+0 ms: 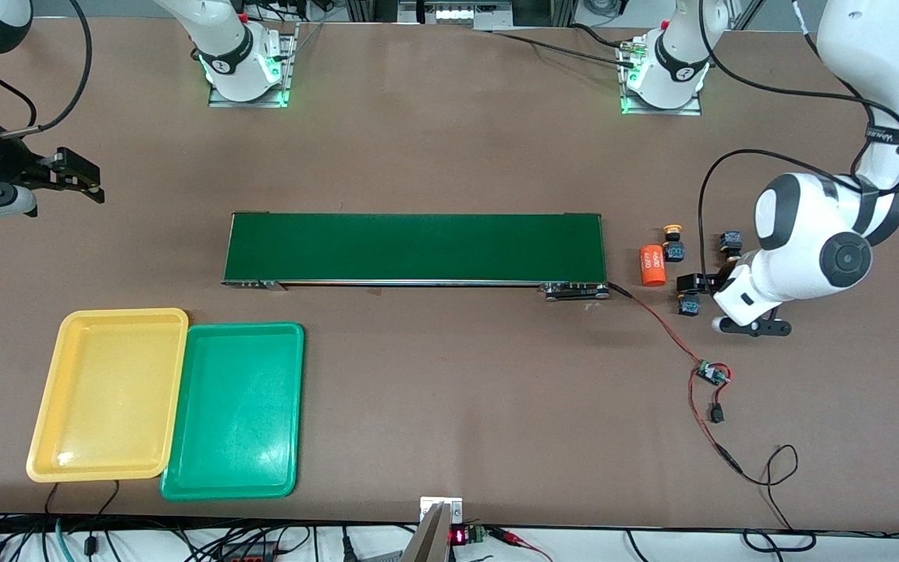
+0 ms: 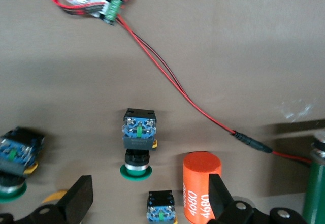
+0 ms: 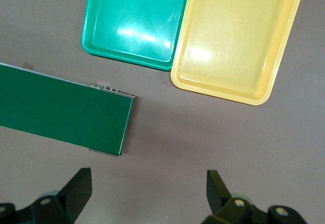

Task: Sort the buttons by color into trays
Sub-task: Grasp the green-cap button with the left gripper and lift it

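Nearest the front camera, toward the right arm's end of the table, lie two shallow rectangular plastic trays with rounded corners: the yellow tray (image 1: 110,394) and, touching its long side, the green tray (image 1: 235,410), which reaches a little nearer to the camera. Both hold nothing. Toward the left arm's end, a small green circuit board (image 1: 708,372) sits in red and black wires (image 1: 656,320) that run to the end of the belt.

Farther from the camera, across the middle of the table, lies the long dark green conveyor belt (image 1: 414,248). Just off its end toward the left arm stands the cluster of small push-button switches with black boxy bodies. In the left wrist view one green-capped button (image 2: 137,148) lies on its side between the spread fingers, a second green-capped button (image 2: 15,163) lies apart from it, and a third button (image 2: 161,208) lies beside an orange cylinder with white print (image 2: 198,186). In the front view a yellow-capped button (image 1: 673,240) lies just beside that cylinder.

The left gripper (image 1: 723,300) hangs low over the buttons, fingers wide apart and holding nothing. The right gripper (image 1: 75,176) waits over bare table at the right arm's end, fingers (image 3: 76,191) also spread apart and empty
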